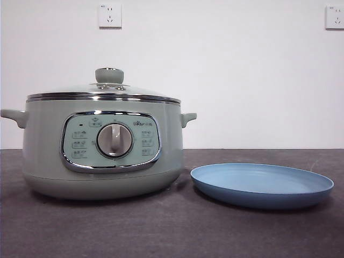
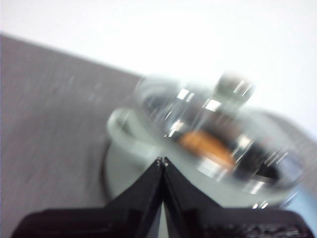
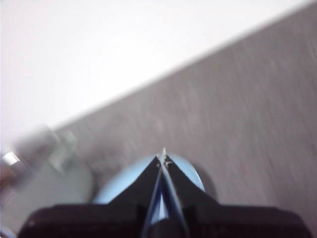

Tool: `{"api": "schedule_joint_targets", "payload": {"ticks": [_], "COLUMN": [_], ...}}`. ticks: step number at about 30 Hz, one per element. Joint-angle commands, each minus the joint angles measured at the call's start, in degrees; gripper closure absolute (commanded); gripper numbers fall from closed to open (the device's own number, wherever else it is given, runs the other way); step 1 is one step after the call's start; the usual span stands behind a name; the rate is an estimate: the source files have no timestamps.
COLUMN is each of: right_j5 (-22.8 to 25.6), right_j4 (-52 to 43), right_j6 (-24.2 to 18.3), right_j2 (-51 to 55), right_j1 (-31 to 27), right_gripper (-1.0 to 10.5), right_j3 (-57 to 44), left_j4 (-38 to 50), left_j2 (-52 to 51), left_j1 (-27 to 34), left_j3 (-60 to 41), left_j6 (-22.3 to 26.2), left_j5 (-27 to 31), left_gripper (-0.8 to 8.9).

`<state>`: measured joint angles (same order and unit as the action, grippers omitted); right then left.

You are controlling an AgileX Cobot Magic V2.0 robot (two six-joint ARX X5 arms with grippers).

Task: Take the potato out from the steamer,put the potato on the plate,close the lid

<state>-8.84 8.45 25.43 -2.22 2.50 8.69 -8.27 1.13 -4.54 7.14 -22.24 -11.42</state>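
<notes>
The pale green steamer [image 1: 102, 148] stands at the left of the front view with its glass lid [image 1: 105, 92] shut on it. Through the lid, the left wrist view shows the orange-brown potato [image 2: 205, 147] inside the steamer [image 2: 148, 163]. The light-blue plate [image 1: 262, 184] lies empty to the steamer's right. My left gripper [image 2: 162, 161] is shut and empty, high above the steamer's side. My right gripper [image 3: 163, 159] is shut and empty, high above the plate [image 3: 129, 179]. Neither gripper shows in the front view.
The dark grey table [image 1: 172, 231] runs to a white wall with two sockets [image 1: 109, 15]. The steamer's side handles [image 1: 188, 118] stick out left and right. Its edge shows blurred in the right wrist view [image 3: 44, 183].
</notes>
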Motion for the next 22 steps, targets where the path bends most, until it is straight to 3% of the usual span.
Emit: {"api": "schedule_joint_targets", "payload": {"ticks": [1, 6, 11, 18, 22], "right_j5": [0.22, -0.2, -1.22, -13.97, -25.16], "right_j4": [-1.03, 0.79, 2.95, 8.68, 14.8], "right_j6": [0.31, -3.98, -9.33, -17.75, -20.81], "right_j2": [-3.41, -14.56, -26.47, -42.73, -51.8], "right_j1": [-0.15, -0.15, -0.13, -0.09, -0.09], "right_gripper": [9.6, 9.6, 9.6, 9.6, 9.6], "right_j3": [7.34, 22.77, 38.97, 60.98, 72.43], "left_j4": [0.0, -0.42, -2.56, -15.63, -24.96], "left_j2": [2.23, 11.72, 23.04, 39.04, 47.65], "left_j1": [0.15, 0.15, 0.15, 0.13, 0.13], "left_j3": [6.93, 19.96, 34.25, 56.98, 69.2], "left_j6": [-1.68, -0.44, 7.32, 16.96, 20.22], "left_j5": [-0.72, -0.94, -4.07, -4.2, -6.01], "left_gripper": [8.19, 8.2, 8.19, 8.19, 8.19]}}
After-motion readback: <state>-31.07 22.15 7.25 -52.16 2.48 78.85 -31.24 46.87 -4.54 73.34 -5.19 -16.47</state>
